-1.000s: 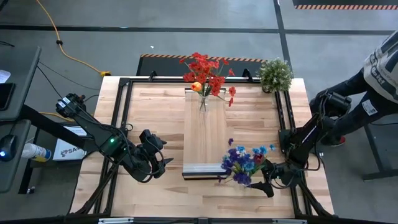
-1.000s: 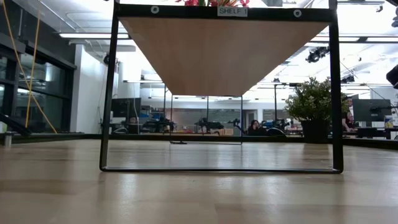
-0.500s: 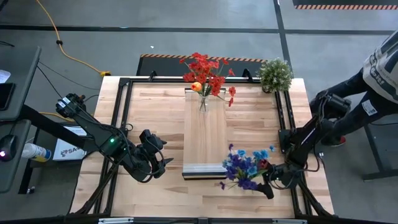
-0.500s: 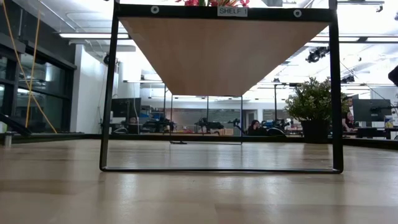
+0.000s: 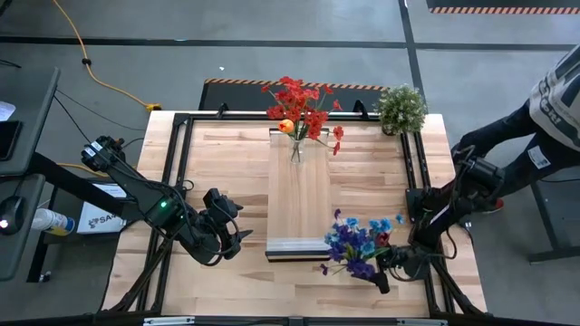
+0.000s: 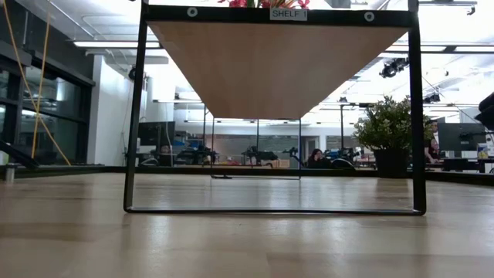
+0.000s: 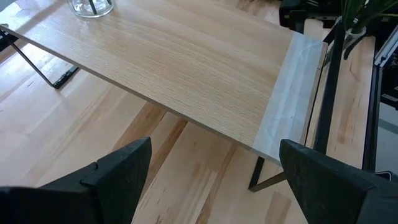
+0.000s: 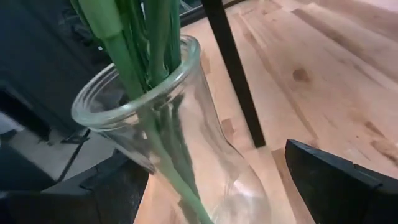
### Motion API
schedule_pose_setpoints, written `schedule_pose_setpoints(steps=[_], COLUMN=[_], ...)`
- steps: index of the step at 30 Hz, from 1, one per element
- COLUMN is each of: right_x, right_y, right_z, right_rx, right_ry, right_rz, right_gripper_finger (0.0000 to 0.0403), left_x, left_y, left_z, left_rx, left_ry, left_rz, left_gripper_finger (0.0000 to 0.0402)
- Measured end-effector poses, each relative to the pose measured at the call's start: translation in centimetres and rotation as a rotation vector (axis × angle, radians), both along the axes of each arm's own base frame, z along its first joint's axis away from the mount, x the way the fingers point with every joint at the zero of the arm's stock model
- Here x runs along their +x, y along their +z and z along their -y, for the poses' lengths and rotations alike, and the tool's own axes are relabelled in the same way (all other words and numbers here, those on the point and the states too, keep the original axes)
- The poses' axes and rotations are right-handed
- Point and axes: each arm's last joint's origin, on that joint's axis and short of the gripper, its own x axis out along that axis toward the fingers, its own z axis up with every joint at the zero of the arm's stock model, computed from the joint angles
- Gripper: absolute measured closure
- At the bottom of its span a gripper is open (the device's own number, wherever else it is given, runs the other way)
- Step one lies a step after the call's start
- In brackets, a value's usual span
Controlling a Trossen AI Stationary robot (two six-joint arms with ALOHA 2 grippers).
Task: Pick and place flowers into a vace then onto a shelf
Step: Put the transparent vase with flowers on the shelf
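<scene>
Standing between the right gripper's (image 5: 379, 272) spread jaws, glass vase (image 8: 186, 155) of blue flowers (image 5: 355, 241), unclamped

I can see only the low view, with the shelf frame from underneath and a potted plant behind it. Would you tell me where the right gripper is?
Observer: The right gripper is on the table's right side, off the pale end of the shelf. A glass vase of blue and purple flowers stands between its open fingers.
Operator: Is it clamped on the glass?
Observer: Not visibly. In the right wrist view, one finger stands clear of the vase.
Operator: And the left arm?
Observer: The left gripper waits open over the table, left of the shelf.
</scene>
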Motion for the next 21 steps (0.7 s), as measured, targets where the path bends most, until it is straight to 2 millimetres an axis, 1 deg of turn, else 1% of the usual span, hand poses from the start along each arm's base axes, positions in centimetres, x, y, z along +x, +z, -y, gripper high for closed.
schedule_pose_setpoints(steps=[5, 21], right_x=[0.47, 0.64], right_y=[-0.02, 0.19], right_z=[-0.50, -0.70], right_rx=[-0.020, 0.036], right_ry=[-0.063, -0.080], right_rz=[0.024, 0.024], right_gripper_finger=[0.0046, 0.0046], left_x=[0.00, -0.04], left_y=[0.00, -0.03], left_z=[0.00, -0.03], left_rx=[0.000, 0.004], left_ry=[0.000, 0.000], left_rz=[0.000, -0.005], left_gripper_finger=[0.0016, 0.0016])
